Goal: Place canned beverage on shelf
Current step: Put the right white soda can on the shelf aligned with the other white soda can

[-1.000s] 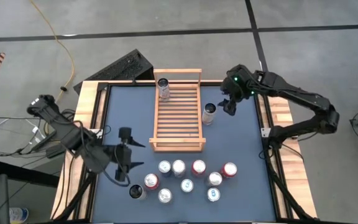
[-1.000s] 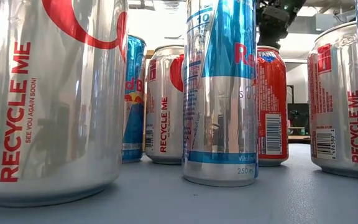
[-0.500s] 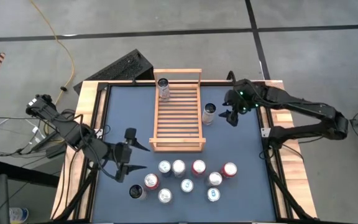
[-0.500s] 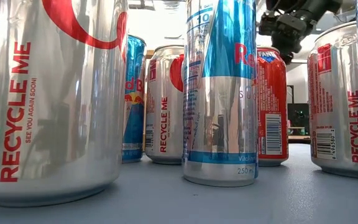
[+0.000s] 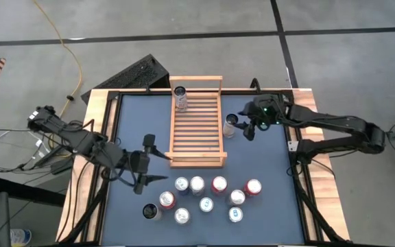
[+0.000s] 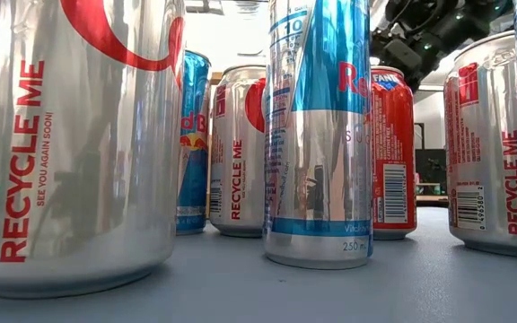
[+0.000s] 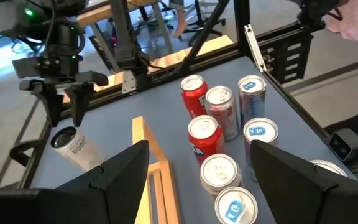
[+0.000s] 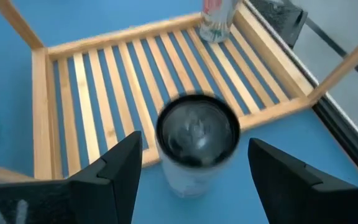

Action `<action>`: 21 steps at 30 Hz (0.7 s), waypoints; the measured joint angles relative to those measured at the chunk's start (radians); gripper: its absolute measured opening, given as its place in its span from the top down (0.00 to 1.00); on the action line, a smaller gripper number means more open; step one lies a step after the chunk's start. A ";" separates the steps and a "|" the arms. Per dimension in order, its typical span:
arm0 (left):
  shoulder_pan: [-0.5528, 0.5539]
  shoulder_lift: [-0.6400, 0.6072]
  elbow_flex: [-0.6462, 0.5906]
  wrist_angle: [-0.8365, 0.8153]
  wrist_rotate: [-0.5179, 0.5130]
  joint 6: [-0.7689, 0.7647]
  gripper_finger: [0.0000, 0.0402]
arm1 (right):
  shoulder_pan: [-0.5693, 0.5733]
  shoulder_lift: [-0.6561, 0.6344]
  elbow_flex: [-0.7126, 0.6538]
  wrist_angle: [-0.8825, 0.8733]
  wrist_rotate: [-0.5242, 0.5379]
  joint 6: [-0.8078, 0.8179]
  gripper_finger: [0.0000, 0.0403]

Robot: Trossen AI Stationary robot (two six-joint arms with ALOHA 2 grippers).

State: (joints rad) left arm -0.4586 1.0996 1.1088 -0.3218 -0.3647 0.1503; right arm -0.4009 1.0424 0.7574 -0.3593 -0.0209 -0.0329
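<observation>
I see the right hand (image 5: 245, 127) spread, hovering just beside the can (image 5: 231, 125), which stands on the surface (image 5: 266, 165) right of the shelf (image 5: 196, 123), untouched. One can (image 5: 180, 97) sits on the shelf's far end. Left hand (image 5: 149, 160) spread, empty, near the can cluster (image 5: 208, 195).

Shelf (image 5: 196, 123): pale wood, thin parallel slats. Surface (image 5: 266, 165): dark blue, light-wood border. I count silver cans (image 5: 197, 184) and red cans (image 5: 219, 184) clustered; several blue-topped cans (image 5: 235, 215). Nearest can (image 6: 70, 144) reads silver with red lettering.
</observation>
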 joint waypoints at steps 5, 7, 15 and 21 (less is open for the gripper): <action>0.051 0.000 0.000 -0.004 0.079 0.004 0.33 | 0.002 0.038 0.000 0.052 -0.007 -0.002 0.34; 0.067 0.000 0.000 -0.009 0.102 0.004 0.33 | 0.002 0.056 0.000 0.065 -0.011 -0.004 0.34; 0.099 0.000 0.000 -0.011 0.126 0.004 0.33 | 0.002 0.108 0.052 0.055 -0.031 -0.040 0.34; 0.102 0.000 0.000 -0.022 0.126 0.003 0.33 | 0.004 0.107 0.141 -0.007 -0.033 -0.152 0.34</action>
State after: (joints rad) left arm -0.3569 1.0996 1.1091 -0.3435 -0.2386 0.1537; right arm -0.3972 1.1495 0.8982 -0.3666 -0.0541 -0.1847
